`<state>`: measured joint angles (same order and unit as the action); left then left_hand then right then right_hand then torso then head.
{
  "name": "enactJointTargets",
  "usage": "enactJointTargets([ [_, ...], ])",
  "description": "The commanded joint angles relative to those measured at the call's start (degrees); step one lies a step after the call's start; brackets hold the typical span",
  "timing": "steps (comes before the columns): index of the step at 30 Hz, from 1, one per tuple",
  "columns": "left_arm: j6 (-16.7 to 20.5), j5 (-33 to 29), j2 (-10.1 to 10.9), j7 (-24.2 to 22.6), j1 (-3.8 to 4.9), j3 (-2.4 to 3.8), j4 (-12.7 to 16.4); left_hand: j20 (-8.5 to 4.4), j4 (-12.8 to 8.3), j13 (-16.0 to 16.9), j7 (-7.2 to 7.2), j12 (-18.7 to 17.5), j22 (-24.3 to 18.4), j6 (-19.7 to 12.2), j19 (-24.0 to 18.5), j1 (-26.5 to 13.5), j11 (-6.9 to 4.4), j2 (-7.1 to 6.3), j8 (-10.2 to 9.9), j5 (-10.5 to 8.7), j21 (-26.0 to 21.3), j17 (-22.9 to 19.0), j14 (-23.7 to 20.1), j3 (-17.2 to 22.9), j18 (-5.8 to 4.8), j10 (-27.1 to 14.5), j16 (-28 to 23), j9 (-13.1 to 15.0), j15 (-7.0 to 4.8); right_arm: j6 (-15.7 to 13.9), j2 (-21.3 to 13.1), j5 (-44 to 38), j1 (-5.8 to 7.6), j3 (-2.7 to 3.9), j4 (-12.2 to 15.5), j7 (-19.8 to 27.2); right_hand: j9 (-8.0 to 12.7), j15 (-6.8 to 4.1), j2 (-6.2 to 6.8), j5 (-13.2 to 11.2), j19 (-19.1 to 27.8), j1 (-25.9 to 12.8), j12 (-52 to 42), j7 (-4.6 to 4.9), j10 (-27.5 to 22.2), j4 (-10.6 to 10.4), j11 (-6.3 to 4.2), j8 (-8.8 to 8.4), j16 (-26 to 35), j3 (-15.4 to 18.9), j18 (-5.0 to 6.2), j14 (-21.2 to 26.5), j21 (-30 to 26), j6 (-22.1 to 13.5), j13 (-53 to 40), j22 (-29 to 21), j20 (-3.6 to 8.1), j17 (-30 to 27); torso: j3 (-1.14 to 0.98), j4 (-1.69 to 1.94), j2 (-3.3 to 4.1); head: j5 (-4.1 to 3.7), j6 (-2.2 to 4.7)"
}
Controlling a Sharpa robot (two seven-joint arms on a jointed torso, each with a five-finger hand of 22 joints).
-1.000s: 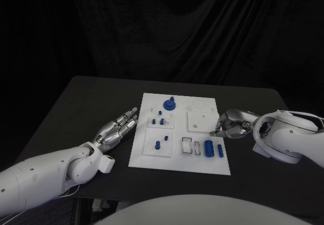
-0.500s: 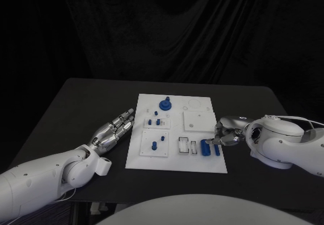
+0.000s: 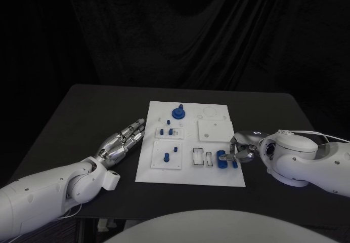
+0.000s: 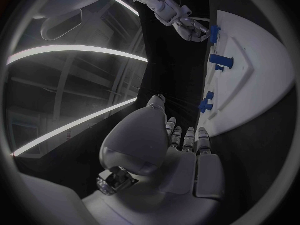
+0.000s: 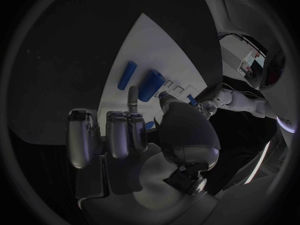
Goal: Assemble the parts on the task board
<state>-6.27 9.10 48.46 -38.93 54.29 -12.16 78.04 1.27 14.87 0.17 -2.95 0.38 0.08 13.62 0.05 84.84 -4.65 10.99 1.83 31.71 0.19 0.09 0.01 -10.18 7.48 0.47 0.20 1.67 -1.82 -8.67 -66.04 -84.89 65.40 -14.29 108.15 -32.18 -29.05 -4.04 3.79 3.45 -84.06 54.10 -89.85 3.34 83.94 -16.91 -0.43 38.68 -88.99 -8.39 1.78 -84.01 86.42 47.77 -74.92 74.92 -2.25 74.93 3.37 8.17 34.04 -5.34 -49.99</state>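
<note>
The white task board [image 3: 211,132] lies mid-table. Near its front right corner lie a thick blue cylinder [image 3: 221,161] [image 5: 152,85] and a thin one [image 5: 128,75]. My right hand [image 3: 239,151] [image 5: 134,127] hovers over them; one finger and the thumb reach down on either side of the thick cylinder's near end, while the other fingers are curled in. The cylinder still lies on the board. My left hand [image 3: 124,138] [image 4: 181,150] hovers above the table beside the board's left edge, fingers straight, holding nothing.
On the board stand a blue knobbed disc [image 3: 180,112], small blue pegs [image 3: 169,131] [image 4: 206,102] and a single peg [image 3: 171,155]. Empty slots [image 3: 203,157] lie left of the cylinders. Bare black table [image 3: 95,106] surrounds the board.
My right hand has come down and inward from the board's right edge to the two cylinders. The left hand stays put beside the board. The camera shifted slightly.
</note>
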Motion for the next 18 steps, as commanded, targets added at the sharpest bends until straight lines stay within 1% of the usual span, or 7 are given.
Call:
enactJointTargets([
  [1, -1.28, -0.29, -0.19, -5.24, -0.10, 0.05, 0.02, 0.48, -0.27, -0.04, 0.59, -0.26, -0.08, 0.13, -0.05, 0.70, 0.56, 0.16, -0.09, 0.37, -0.19, -0.09, -0.01, 0.42, -0.66, -0.06, -0.20, 0.09, 0.79, -1.60, 0.39, -0.94, -0.23, 0.02, -0.20, -0.26, -0.20, -0.39, -0.02, -0.43, -4.45, -0.90, -0.15, -0.28, 6.06, -0.04, -0.44, 0.53, 0.13, -0.21, -0.76, -5.46, -0.30, 0.35, -15.08, 13.74, 0.39, 12.74, -0.01, -0.19, 0.04, 0.23, -0.01],
  [3, -1.41, -0.29, -0.22, -5.11, -0.12, 0.05, 0.03, 0.61, -0.43, -0.03, 0.74, -0.25, -0.08, 0.23, -0.05, 0.81, 0.74, 0.19, -0.07, 0.43, -0.19, -0.09, -0.01, 0.61, -0.73, -0.02, -0.20, 0.10, 0.99, -1.84, 0.71, -0.95, -0.31, 0.02, -0.34, -0.21, -0.46, -0.52, -0.10, -0.67, -4.41, -2.24, -0.15, -0.42, 6.06, -0.05, -0.60, 0.79, 0.13, 0.21, -0.74, -5.46, -0.35, 0.55, -15.08, 13.72, 0.52, 12.74, -0.02, -0.19, 0.07, 0.29, -0.01],
  [8, -1.67, -0.29, -0.24, -4.82, -0.16, 0.05, 0.05, 0.82, -0.73, -0.01, 1.05, -0.23, -0.08, 0.32, -0.05, 0.97, 1.07, 0.19, -0.06, 0.57, -0.19, -0.09, -0.01, 0.95, -0.86, 0.04, -0.20, 0.12, 1.33, -1.88, 1.48, -0.95, -0.59, 0.02, -0.98, -0.44, -0.59, -0.63, -0.14, -0.73, -4.33, -2.87, -0.15, -0.53, 6.06, -0.01, -0.69, 0.91, 0.26, 0.45, -0.70, -5.40, -0.51, 0.64, -15.08, 13.66, 0.62, 12.49, 0.01, -0.11, -0.03, 0.30, -0.01],
  [12, -1.90, -0.29, -0.23, -4.54, -0.18, 0.05, 0.01, 1.05, -1.05, 0.01, 1.35, -0.21, -0.08, 0.48, -0.05, 1.09, 1.41, 0.18, -0.04, 0.75, -0.19, -0.09, -0.01, 1.32, -0.97, 0.13, -0.20, 0.14, 1.67, -1.23, 2.23, -0.95, -0.94, 0.02, -1.99, -0.50, -0.69, -0.70, -0.21, -0.73, -4.24, -3.35, -0.15, -0.59, 6.06, 0.00, -0.76, 0.97, 0.37, 0.65, -0.64, -5.35, -0.71, 0.68, -15.08, 13.59, 0.69, 12.28, 0.00, -0.14, -0.09, 0.52, -0.01],
  [18, -2.34, -0.29, -0.27, -4.15, -0.23, 0.05, -0.08, 1.47, -1.57, 0.04, 1.95, -0.18, -0.01, 1.02, -0.03, 1.17, 1.92, 0.08, 0.05, 1.08, -0.17, -0.09, -0.01, 1.82, -1.02, 0.24, -0.20, 0.21, 2.11, 0.21, 3.58, -0.95, -1.56, 0.02, -3.67, -0.45, -0.76, -0.75, -0.45, -0.72, -4.17, -3.70, -0.15, -0.64, 6.06, 0.01, -0.81, 1.01, 0.45, 0.73, -0.60, -5.31, -0.87, 0.69, -15.08, 13.53, 0.75, 12.13, 0.00, -0.06, -0.14, 0.62, -0.01],
])
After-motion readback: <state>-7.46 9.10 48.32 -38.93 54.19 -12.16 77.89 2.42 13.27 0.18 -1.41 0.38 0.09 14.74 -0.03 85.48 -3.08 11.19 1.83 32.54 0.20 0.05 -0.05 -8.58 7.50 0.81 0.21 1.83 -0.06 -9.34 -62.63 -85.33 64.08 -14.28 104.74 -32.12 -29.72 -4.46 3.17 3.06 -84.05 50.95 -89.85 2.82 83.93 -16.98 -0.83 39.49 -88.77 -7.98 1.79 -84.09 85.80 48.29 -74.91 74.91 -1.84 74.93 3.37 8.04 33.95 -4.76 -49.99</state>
